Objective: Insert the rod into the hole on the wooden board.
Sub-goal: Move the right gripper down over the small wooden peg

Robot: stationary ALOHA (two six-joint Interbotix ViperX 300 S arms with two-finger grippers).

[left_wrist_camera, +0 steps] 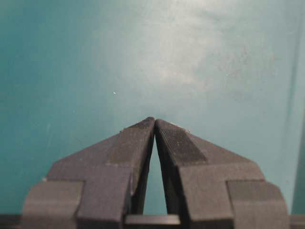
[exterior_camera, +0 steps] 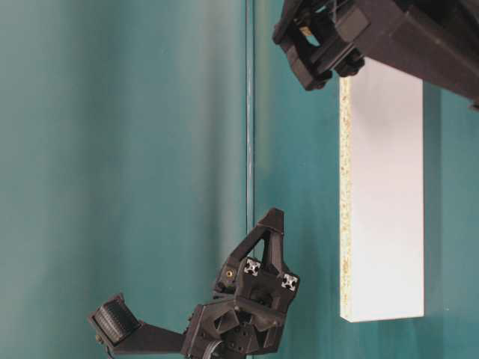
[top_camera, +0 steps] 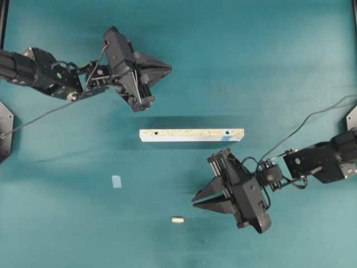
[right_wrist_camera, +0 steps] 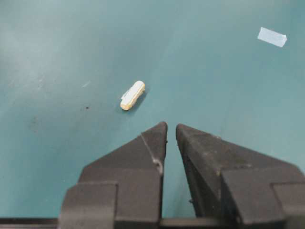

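Note:
The wooden board stands on edge at the table's middle, and its white face shows in the table-level view. The hole with the light blue mark is near the board's right end. The rod lies on the table in front of the board and also shows in the right wrist view. My right gripper hovers just right of the rod, jaws a narrow gap apart and empty. My left gripper is behind the board's left end, shut and empty.
A second hole sits near the board's unmarked left end. A pale blue tape square lies on the table left of the rod and shows in the right wrist view. The left gripper shows low in the table-level view.

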